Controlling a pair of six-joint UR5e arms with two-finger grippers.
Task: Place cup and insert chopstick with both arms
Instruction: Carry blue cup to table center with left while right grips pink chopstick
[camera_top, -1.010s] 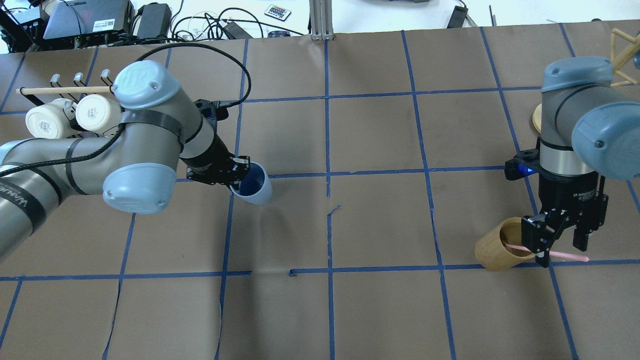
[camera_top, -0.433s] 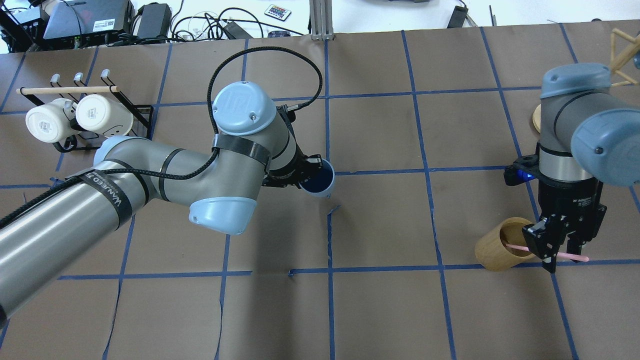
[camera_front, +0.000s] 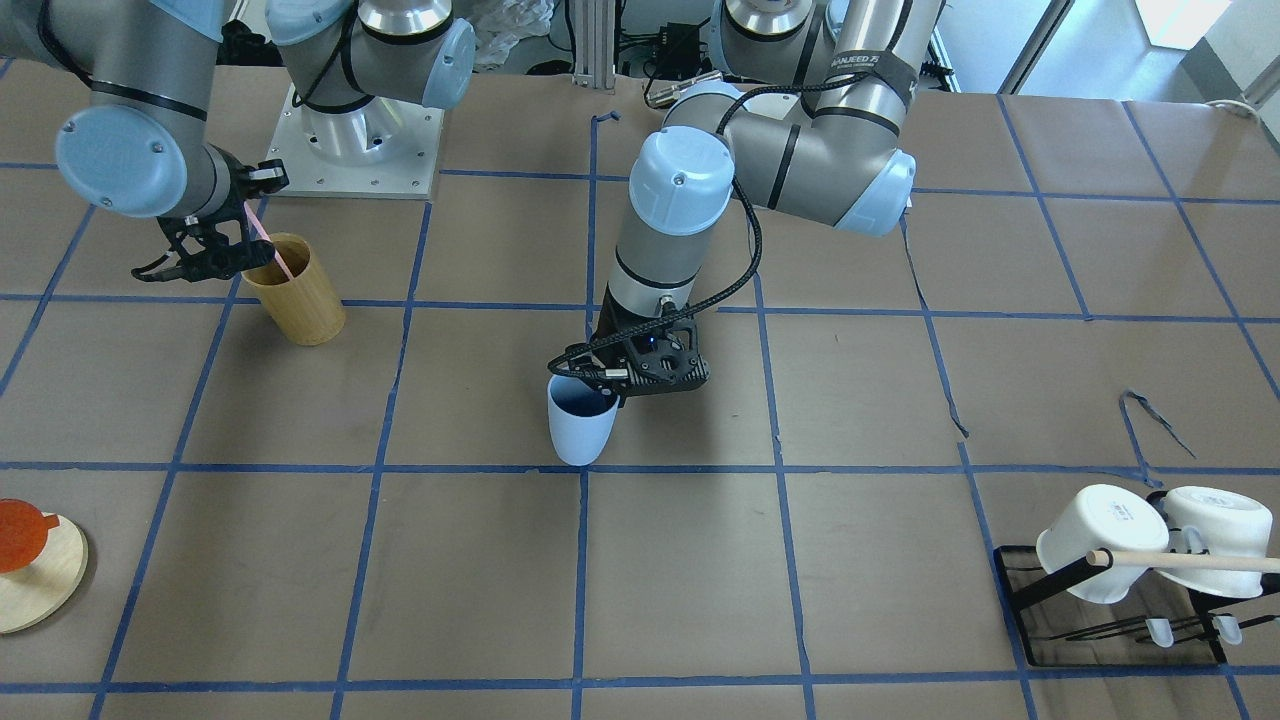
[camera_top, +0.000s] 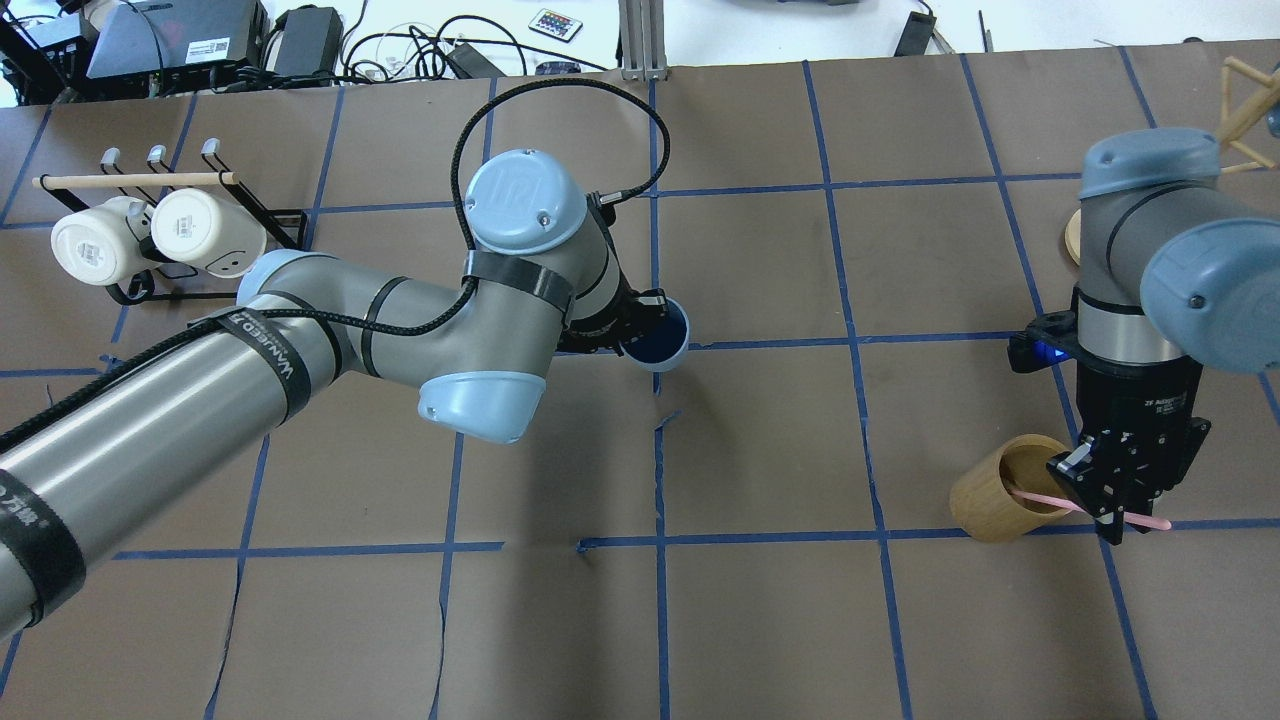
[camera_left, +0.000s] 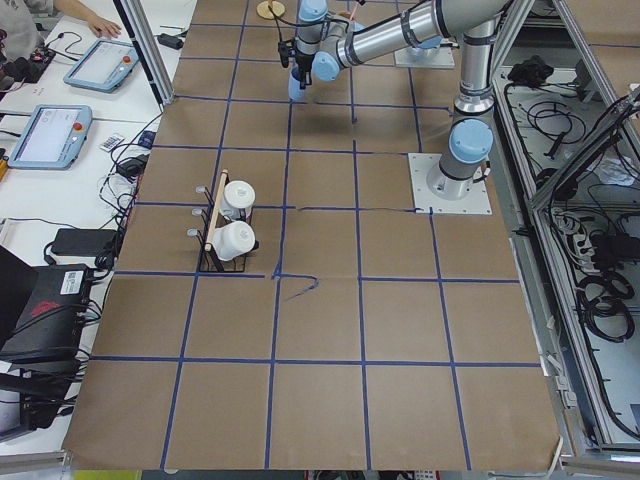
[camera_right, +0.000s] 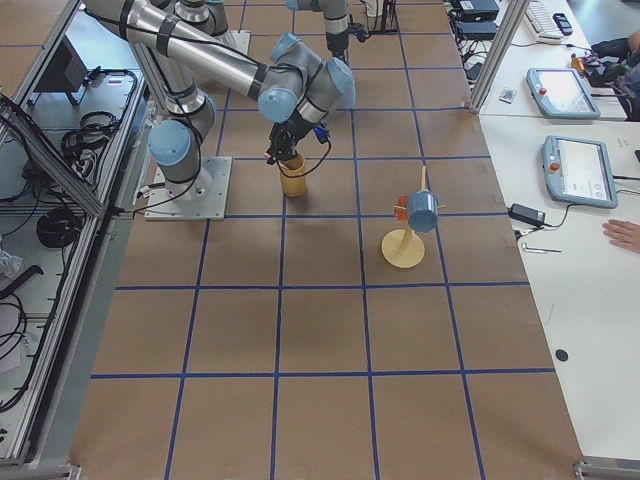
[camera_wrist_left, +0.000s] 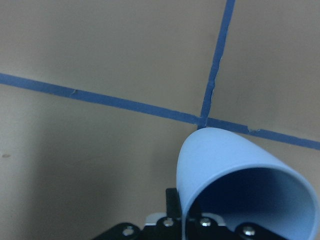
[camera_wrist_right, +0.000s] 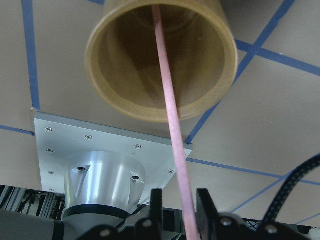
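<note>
The pale blue cup (camera_top: 657, 338) stands upright near the table's middle, over a tape crossing (camera_wrist_left: 202, 120). My left gripper (camera_front: 612, 392) is shut on its rim. The cup (camera_front: 581, 428) is at or just above the paper; I cannot tell whether it touches. The pink chopstick (camera_top: 1040, 497) leans with its lower end inside the tan wooden cylinder (camera_top: 995, 492). My right gripper (camera_top: 1112, 505) is closing on the chopstick's upper part. In the right wrist view the chopstick (camera_wrist_right: 170, 110) runs from between my fingers into the cylinder (camera_wrist_right: 125, 95).
A black rack (camera_top: 290, 225) with two white mugs (camera_top: 205, 228) and a wooden rod (camera_top: 130, 180) stands at the far left. A wooden stand on a round base (camera_right: 404, 248) carries another blue cup (camera_right: 421, 211), beyond the right arm. The right arm's base plate (camera_front: 345, 140) is near the cylinder.
My left arm has carried the cup right, from the left half to the table's middle, and turned it upright. My right gripper's fingers, apart around the chopstick before, are closing on it.
</note>
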